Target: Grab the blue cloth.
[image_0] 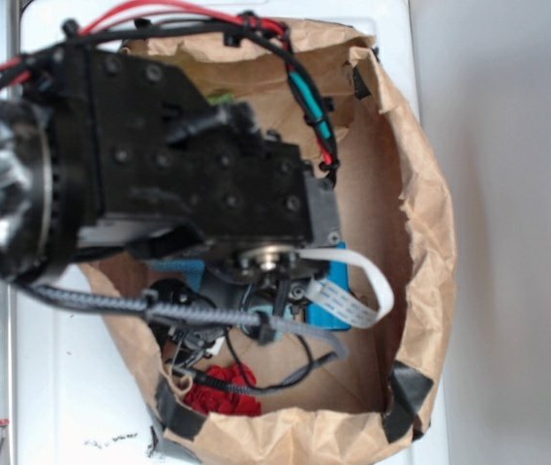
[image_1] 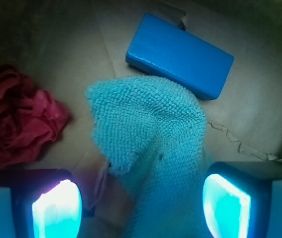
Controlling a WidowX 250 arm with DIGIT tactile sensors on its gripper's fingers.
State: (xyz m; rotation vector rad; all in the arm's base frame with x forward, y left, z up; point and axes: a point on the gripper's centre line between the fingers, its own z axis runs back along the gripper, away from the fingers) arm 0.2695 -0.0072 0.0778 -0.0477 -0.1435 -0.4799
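Note:
The blue cloth (image_1: pixel 150 134), a pale teal fuzzy terry towel, lies on the brown paper floor in the wrist view and runs down between my fingers. My gripper (image_1: pixel 141 206) is open, with the left pad (image_1: pixel 56 208) and the right pad (image_1: pixel 226 204) wide apart on either side of the cloth's lower part, not touching it. In the exterior view the arm (image_0: pixel 178 165) hides the cloth; the gripper itself is hidden below the arm.
A bright blue rigid block (image_1: pixel 180 55) lies just beyond the cloth; it also shows in the exterior view (image_0: pixel 338 305). A crumpled red cloth (image_1: pixel 19 119) lies to the left, also in the exterior view (image_0: pixel 222 387). Brown paper bag walls (image_0: pixel 420 223) ring the area.

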